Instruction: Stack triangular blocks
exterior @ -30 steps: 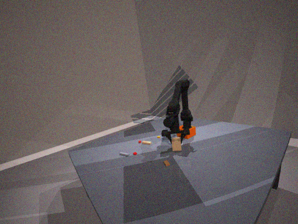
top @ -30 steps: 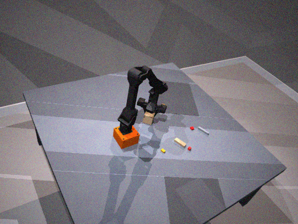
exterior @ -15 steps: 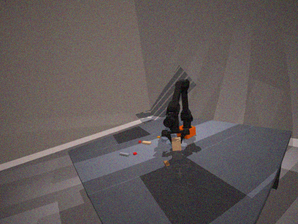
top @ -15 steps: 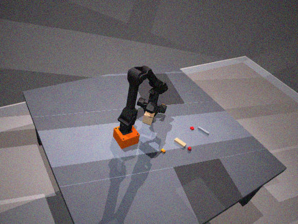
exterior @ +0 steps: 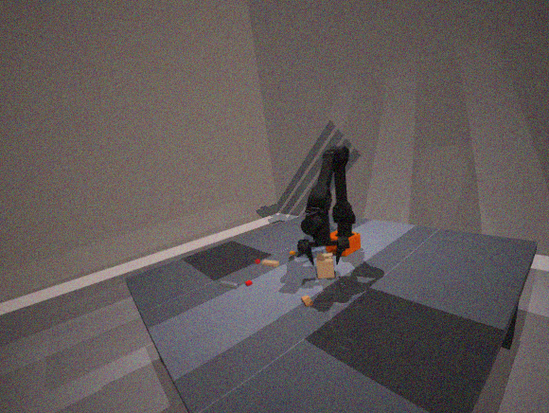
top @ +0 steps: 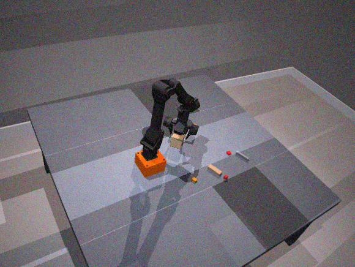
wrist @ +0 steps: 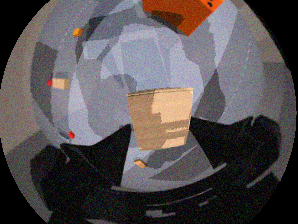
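My jaws (top: 183, 135) (exterior: 326, 261) are standing wide apart around the wooden block pair (top: 177, 140) (exterior: 325, 266) (wrist: 161, 120), which is resting on the surface (top: 107, 190) (exterior: 227, 322) (wrist: 145, 50) with the orange base (top: 155, 169) (exterior: 352, 245) (wrist: 187, 22) standing near it.

Two wooden triangular blocks (top: 176, 142) (exterior: 325, 267) (wrist: 160, 117), paired, between the fingers of one claw (top: 178, 135) (exterior: 326, 263) (wrist: 158, 123); to one side of it, two small red blocks (top: 229, 152) (exterior: 249, 283) (wrist: 71, 135), one orange block (top: 194, 179) (exterior: 292, 253) (wrist: 78, 32), one wooden bar (top: 215, 169) (exterior: 271, 263) (wrist: 60, 83), one grey rod (top: 242, 155) (exterior: 229, 284); near it, one small tan block (exterior: 307, 300) (wrist: 140, 163)
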Controlling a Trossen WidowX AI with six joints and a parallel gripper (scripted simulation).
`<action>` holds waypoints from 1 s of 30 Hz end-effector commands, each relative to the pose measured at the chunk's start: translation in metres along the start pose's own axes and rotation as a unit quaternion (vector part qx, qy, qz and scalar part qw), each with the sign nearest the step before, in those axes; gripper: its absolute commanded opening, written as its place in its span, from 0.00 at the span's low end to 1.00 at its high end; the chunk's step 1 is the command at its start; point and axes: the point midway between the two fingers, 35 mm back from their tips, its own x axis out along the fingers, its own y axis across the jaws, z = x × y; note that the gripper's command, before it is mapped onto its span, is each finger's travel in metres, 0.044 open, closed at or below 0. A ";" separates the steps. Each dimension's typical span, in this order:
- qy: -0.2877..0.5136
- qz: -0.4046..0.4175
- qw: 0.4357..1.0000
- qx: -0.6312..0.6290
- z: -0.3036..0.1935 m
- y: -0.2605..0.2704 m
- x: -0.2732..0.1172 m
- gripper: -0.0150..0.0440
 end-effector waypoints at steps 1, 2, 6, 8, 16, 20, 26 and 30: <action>0.000 0.000 1.000 0.000 0.000 0.000 0.000 1.00; 0.000 0.000 1.000 0.000 0.000 0.000 0.000 1.00; 0.000 0.000 1.000 0.000 -0.004 0.002 -0.019 1.00; 0.000 0.000 1.000 0.000 -0.006 0.003 -0.050 1.00; 0.000 0.000 1.000 0.000 0.000 0.000 -0.110 1.00; 0.003 0.002 1.000 0.002 -0.003 0.001 -0.103 1.00; 0.003 0.002 1.000 0.002 -0.003 0.001 -0.103 1.00; 0.003 0.002 1.000 0.002 -0.003 0.001 -0.103 1.00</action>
